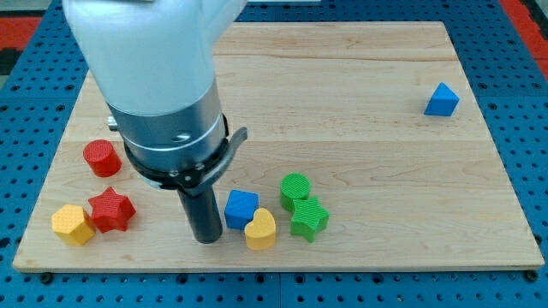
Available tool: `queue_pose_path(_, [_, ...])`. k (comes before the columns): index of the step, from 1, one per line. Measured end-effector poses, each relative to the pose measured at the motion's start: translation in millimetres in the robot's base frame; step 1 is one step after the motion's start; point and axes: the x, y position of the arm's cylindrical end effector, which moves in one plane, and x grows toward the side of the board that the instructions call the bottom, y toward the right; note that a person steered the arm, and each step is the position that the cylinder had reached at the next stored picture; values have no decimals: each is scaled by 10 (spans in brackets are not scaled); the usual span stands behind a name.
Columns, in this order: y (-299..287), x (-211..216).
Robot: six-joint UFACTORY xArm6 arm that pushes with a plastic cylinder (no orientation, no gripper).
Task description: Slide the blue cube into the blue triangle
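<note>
One small, rigid, likely light blue cube (241, 208) on the tabletop (342, 128), touching yellow heart (260, 229); blue triangle (442, 100) well apart, toward the view's upper right. Tool: bare rod grasping nothing, my tip (206, 238) just left of the cube; best pushed on its lower-left face, squarely, to avoid spinning.

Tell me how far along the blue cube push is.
Done: my tip sits right beside the blue cube, on its left in the view. In hand: nothing shows the cube travelling yet; the yellow heart touches it. Left: the whole run to the blue triangle, far off at the view's upper right.
</note>
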Motion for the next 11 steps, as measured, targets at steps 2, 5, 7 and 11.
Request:
queue_pose_path(2, [181, 0])
queue_pose_path(5, [283, -661])
queue_pose_path(7, [972, -1157])
queue_pose_path(11, [1925, -1408])
